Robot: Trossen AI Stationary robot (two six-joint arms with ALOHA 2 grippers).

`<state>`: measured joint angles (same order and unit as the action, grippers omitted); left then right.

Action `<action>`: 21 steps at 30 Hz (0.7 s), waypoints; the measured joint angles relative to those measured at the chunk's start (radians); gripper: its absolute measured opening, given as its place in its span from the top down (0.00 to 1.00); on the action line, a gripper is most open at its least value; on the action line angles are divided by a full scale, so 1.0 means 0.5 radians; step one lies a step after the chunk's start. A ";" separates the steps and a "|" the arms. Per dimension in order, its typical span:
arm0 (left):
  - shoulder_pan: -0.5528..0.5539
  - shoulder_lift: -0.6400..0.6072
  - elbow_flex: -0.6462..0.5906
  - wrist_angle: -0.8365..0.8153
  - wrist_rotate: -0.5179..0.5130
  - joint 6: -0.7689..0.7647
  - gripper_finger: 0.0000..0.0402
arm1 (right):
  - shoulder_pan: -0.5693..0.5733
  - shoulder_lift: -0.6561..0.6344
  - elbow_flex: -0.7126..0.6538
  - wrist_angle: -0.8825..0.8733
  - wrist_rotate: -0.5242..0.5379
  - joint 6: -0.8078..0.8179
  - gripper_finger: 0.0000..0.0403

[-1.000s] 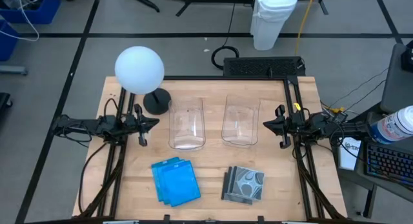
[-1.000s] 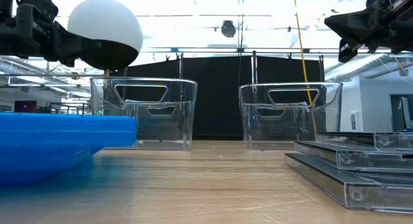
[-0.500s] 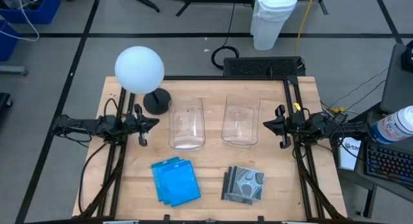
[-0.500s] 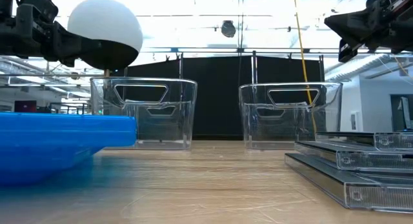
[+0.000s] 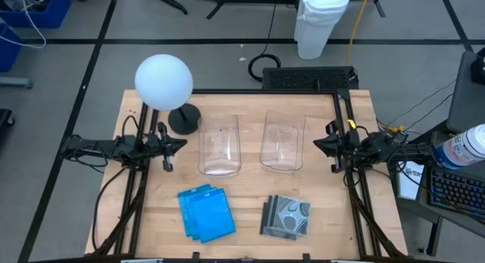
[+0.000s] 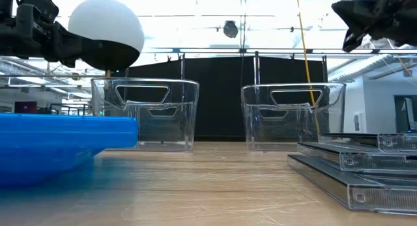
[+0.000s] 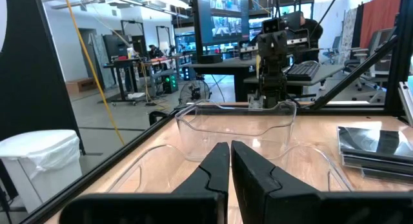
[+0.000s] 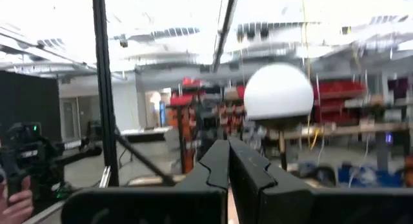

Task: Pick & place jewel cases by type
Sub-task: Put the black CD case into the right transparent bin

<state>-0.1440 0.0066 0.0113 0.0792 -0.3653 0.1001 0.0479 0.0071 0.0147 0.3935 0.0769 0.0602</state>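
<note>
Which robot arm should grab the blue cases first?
Probably the left. The blue cases lie on the left arm's side of the table, nearer the left tool. The right tool is closer to the clear cases.

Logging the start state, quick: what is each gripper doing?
Left gripper: shut, holding nothing, beside the left bin.
Right gripper: shut, holding nothing, beside the right bin.

Lying flat near the table's front edge: fanned blue jewel cases [image 5: 206,213] at left, stacked clear patterned jewel cases [image 5: 287,216] at right, well apart.
</note>
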 joint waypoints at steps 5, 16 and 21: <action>0.000 -0.001 0.000 0.000 0.000 0.000 0.94 | 0.000 0.044 0.118 -0.066 0.002 -0.106 1.00; 0.001 0.000 0.000 0.002 -0.001 -0.001 0.94 | 0.060 0.740 0.985 -1.130 0.264 -0.045 0.93; 0.000 0.000 0.000 0.001 -0.001 -0.008 0.94 | 0.189 1.096 1.413 -1.693 0.370 -0.038 0.88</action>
<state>-0.1440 0.0067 0.0113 0.0795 -0.3660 0.0961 0.1421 0.5551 0.7213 -0.4532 0.2617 0.0414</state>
